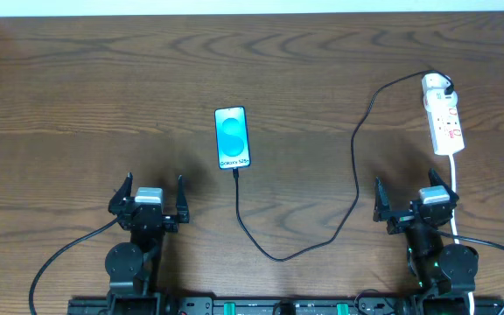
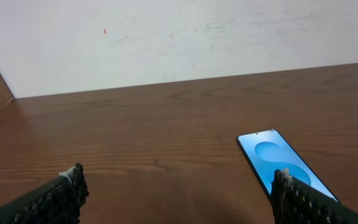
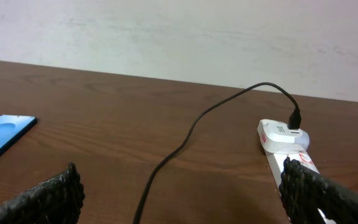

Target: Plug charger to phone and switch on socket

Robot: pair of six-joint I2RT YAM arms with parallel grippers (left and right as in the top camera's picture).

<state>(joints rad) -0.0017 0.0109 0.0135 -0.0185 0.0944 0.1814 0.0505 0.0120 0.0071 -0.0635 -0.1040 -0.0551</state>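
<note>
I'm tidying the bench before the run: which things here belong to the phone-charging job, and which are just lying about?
For the job:
phone
charger
socket
left gripper and right gripper, both open

Just there:
table
white cord trailing from the socket
wall

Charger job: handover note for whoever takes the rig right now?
Left pincer and right pincer: open, empty, touching nothing.
Phone at centre, screen up; socket far right.
Charger: plug sits in the socket, tip meets the phone's lower edge; seating unclear.
To do: confirm the connection, press the socket switch; its state can't be read.
</note>
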